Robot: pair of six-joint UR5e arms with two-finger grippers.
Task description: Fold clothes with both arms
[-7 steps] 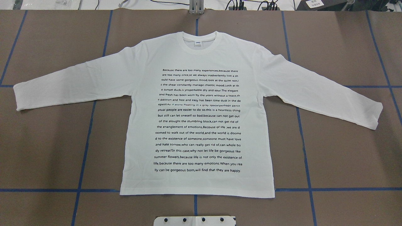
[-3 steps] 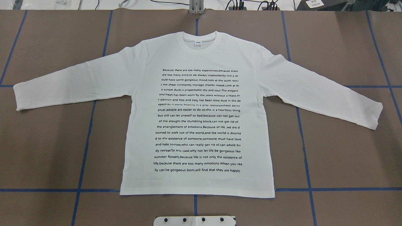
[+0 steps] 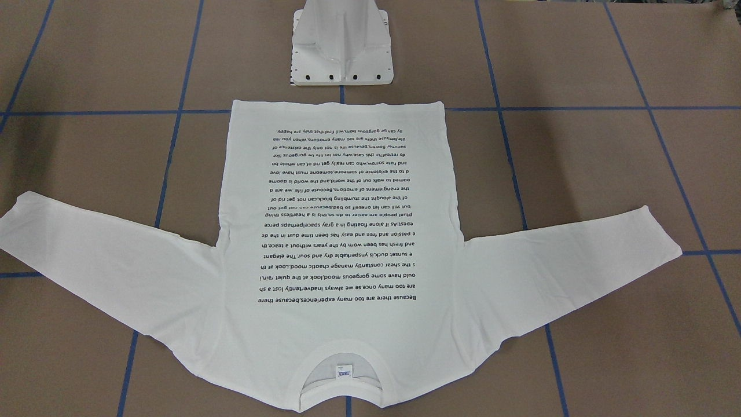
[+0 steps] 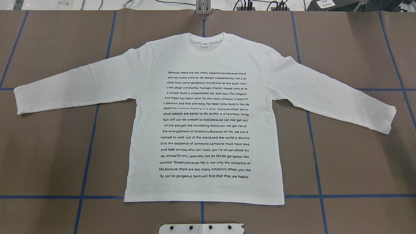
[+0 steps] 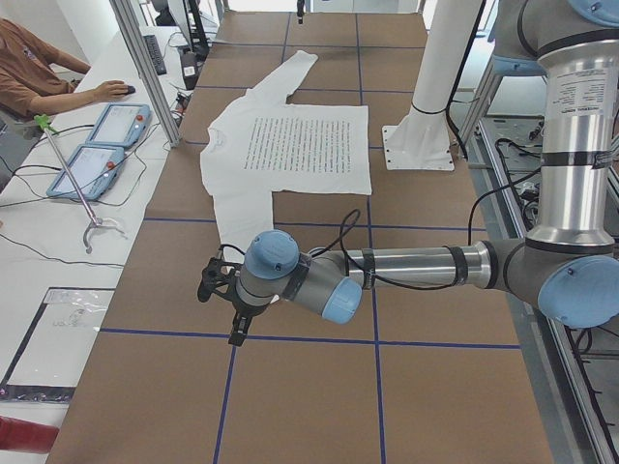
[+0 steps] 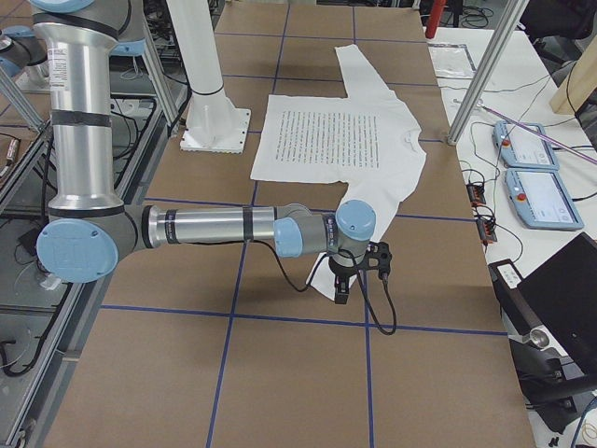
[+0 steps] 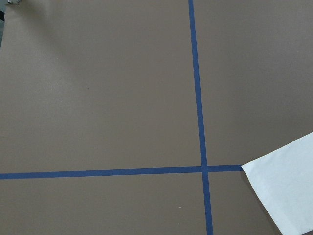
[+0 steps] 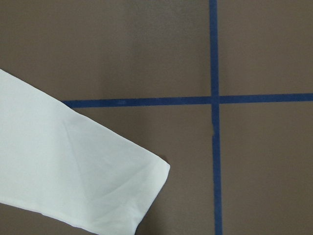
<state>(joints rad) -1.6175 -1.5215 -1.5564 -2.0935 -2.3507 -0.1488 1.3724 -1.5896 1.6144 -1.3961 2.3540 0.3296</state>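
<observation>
The white long-sleeved T-shirt [image 4: 204, 130] lies flat and face up on the brown table, sleeves spread, collar [image 4: 205, 44] away from the robot, and it also shows in the front view [image 3: 341, 231]. In the exterior left view my left gripper [image 5: 235, 333] hangs over the table beyond the left cuff. The left wrist view catches only that cuff's corner [image 7: 288, 196]. In the exterior right view my right gripper [image 6: 340, 293] hovers at the right cuff [image 8: 73, 171]. I cannot tell whether either gripper is open or shut.
The white pedestal base [image 3: 341, 58] stands at the shirt's hem side. Blue tape lines [image 4: 87, 152] grid the table. A person [image 5: 39, 68] sits at a side bench with control tablets [image 5: 106, 145]. A laptop [image 6: 560, 308] sits beyond the table's right end.
</observation>
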